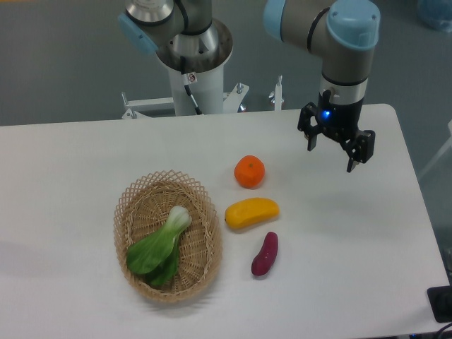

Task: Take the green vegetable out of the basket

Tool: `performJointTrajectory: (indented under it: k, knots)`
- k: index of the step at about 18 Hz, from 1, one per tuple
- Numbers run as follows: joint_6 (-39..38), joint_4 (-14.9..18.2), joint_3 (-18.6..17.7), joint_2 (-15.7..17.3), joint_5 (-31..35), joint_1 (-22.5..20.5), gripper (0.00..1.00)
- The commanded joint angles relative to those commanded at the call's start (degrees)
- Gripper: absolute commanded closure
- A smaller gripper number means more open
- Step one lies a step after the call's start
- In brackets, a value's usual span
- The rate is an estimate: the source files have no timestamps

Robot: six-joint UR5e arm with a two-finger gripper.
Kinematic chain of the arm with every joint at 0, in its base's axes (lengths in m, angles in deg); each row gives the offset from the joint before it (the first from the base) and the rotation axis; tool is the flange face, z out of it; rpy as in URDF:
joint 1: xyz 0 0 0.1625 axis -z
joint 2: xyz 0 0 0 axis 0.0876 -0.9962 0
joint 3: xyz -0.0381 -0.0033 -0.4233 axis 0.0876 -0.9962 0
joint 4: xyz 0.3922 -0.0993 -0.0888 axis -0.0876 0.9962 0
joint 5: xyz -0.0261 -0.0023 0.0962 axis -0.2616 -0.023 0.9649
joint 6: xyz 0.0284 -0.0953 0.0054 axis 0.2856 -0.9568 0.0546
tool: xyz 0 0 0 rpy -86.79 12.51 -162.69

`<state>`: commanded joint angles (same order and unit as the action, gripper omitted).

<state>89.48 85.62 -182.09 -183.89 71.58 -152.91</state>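
Arm parked over the far right of the table, bok choy sat in the basket at near left.

The grey-and-light-blue robot arm is bent down from the top edge, and its black two-finger gripper (pixel 330 150) is held pointing down above the white table (pixel 70 162), well apart from everything; the jaws are seen spread apart with nothing between them. The green vegetable (pixel 157 248), a small bok choy with a pale white-green stem and broad dark green leaves, is laid inside the oval tan wicker basket (pixel 205 212) with the lacy looped rim, stem end towards the far right. A round orange fruit (pixel 249 171), a yellow oblong fruit (pixel 251 212) and a purple sweet potato (pixel 265 254) are lined up just right of the basket.
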Motion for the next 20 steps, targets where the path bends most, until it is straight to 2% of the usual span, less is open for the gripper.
performJointTrajectory:
  k: [6,10,15,18,20]
  knots:
    - [-3.2,-0.3,-0.6,0.3,-0.4,0.4,0.00]
    - [-7.5,-0.1,-1.7,1.1,-0.6,3.1,0.00]
    - [-24.1,-1.1,-1.2,0.7,-0.6,11.2,0.00]
    - [-34.8,-2.2,-1.7,-0.3,-0.4,18.6,0.00]
    - [-40.8,-5.7,-1.7,-2.2,-0.2,23.3,0.00]
